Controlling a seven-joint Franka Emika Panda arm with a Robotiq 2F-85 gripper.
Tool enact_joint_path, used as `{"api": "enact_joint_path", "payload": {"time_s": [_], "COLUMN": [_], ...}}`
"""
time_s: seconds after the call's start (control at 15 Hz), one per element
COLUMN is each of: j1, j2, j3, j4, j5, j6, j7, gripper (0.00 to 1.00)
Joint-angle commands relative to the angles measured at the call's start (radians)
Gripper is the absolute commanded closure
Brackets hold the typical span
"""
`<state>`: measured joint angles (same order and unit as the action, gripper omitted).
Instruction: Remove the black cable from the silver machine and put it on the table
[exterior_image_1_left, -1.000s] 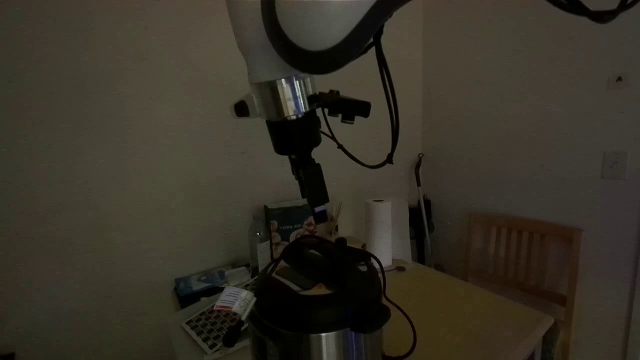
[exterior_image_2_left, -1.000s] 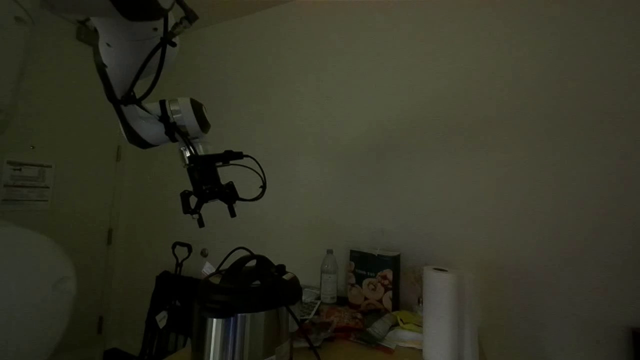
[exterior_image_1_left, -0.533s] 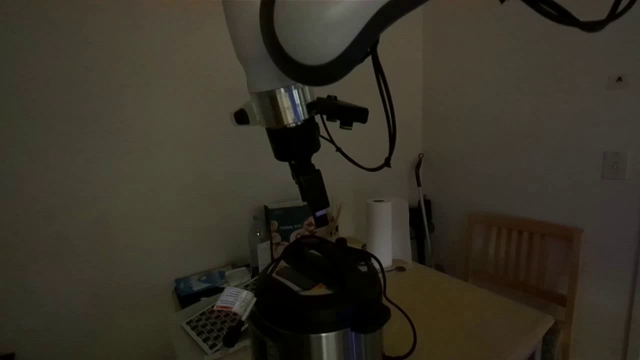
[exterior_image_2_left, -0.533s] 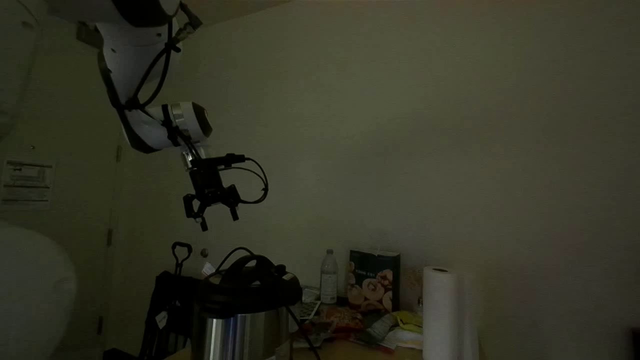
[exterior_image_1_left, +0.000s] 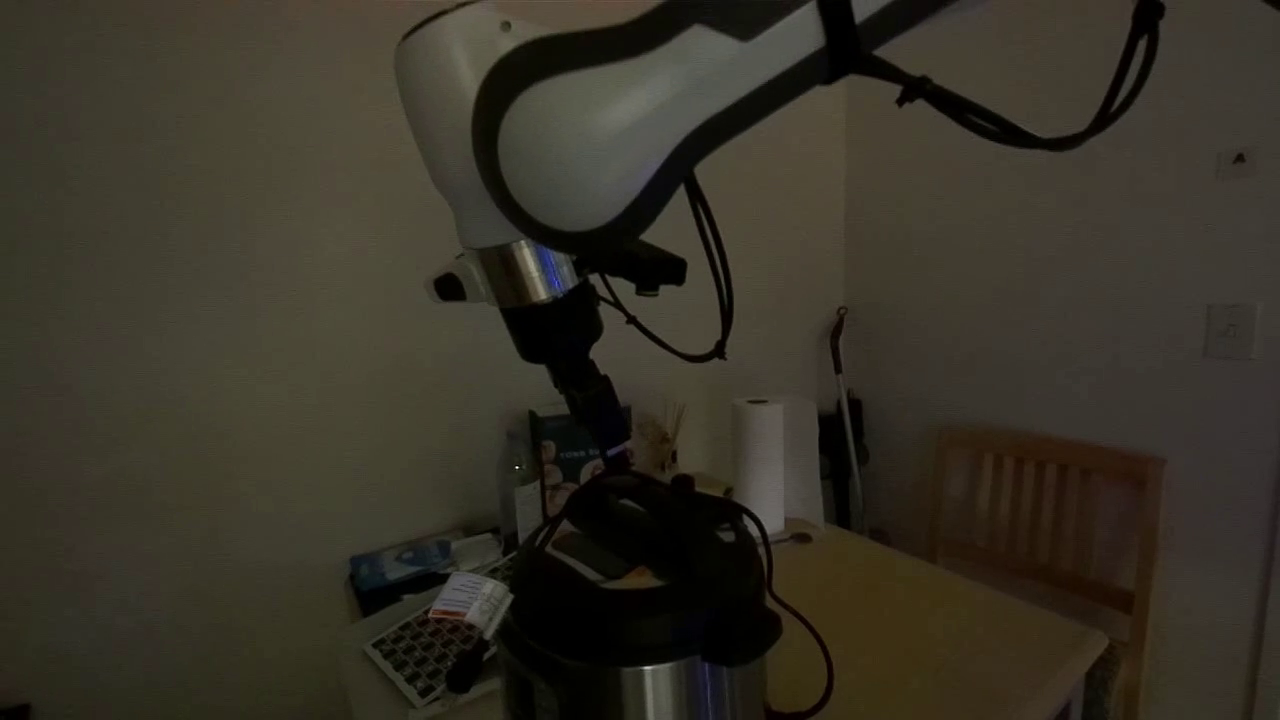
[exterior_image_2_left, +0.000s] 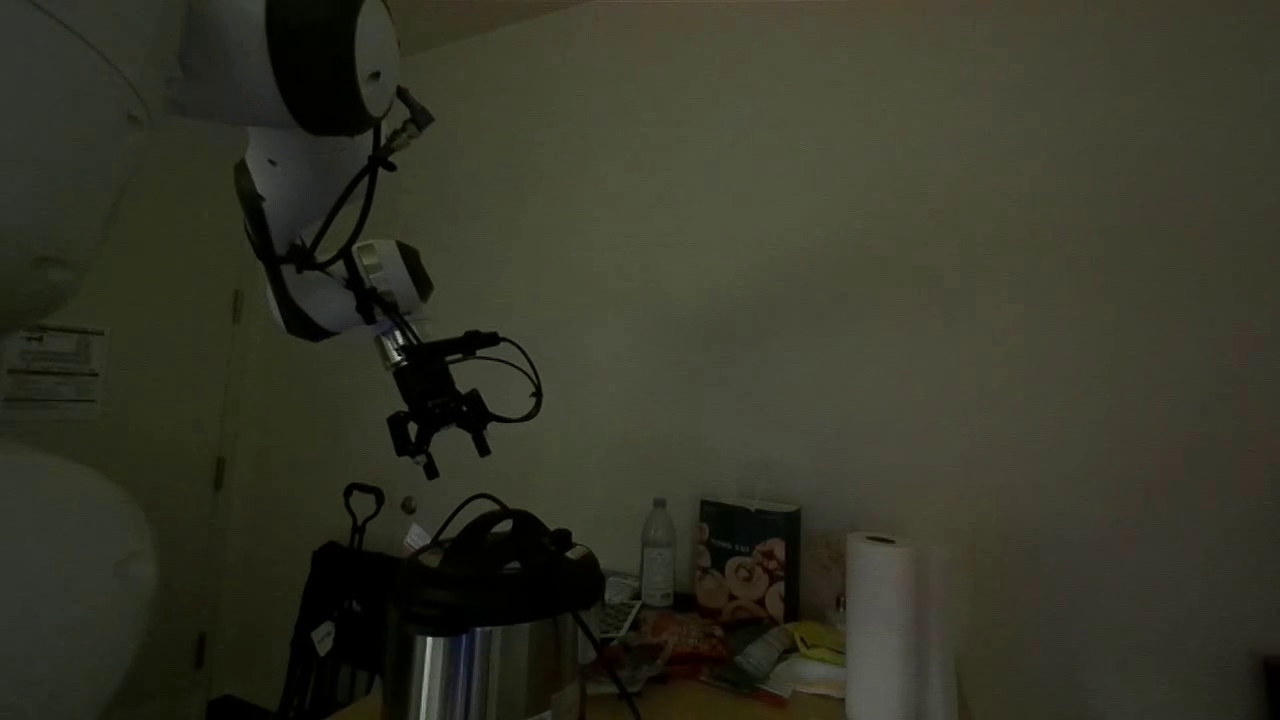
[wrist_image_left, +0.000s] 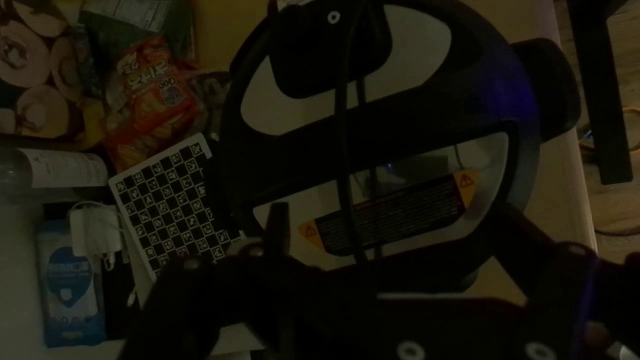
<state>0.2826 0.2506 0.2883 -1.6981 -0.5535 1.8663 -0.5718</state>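
Two fingers (exterior_image_2_left: 432, 467) on the gripper (exterior_image_2_left: 457, 458), clearly spread apart, hanging above the silver pot (exterior_image_2_left: 490, 670), and in an exterior view you can see a gap between the tips and the cable (wrist_image_left: 342, 150) below. That black cable is up on the pot, draped across the lid handle (wrist_image_left: 420, 120), with one length dropping down the side in both exterior views. As for the table (exterior_image_1_left: 930, 610), there's a paper towel roll (exterior_image_2_left: 880, 620) standing on it, plus an upright bottle (exterior_image_2_left: 657, 575) near a dark box (exterior_image_2_left: 745, 560). Wooden chair (exterior_image_1_left: 1050, 450) stands by the table too. Wrist view gets a red snack bag (wrist_image_left: 152, 105) and a black-and-white checkered board (wrist_image_left: 165, 200) beside the pot. Pretty dim in here, so the cable's ends are hard to make out.
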Motion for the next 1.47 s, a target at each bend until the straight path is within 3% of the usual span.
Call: {"api": "enact_joint_path", "payload": {"time_s": [0.0,0.2,0.6,1.27,1.33,1.4], "j1": [0.01,-0.003,-0.03,-0.019,-0.022,-0.025], "j2": [0.003,-0.017,0.082,0.12,0.122,0.124], "j3": [-0.008,0.0,-0.013,-0.052,-0.054,-0.057], "j4": [0.006,-0.018,0.041,0.051,0.049,0.046], "j5": [0.002,0.039,0.133,0.125,0.13,0.136], "j6": [-0.004,0.043,0.131,0.08,0.074,0.071], "j7": [-0.001,-0.029,-0.205,-0.154,-0.154,-0.152], "gripper": [0.0,0.0,0.0,0.0,0.03,0.26]}}
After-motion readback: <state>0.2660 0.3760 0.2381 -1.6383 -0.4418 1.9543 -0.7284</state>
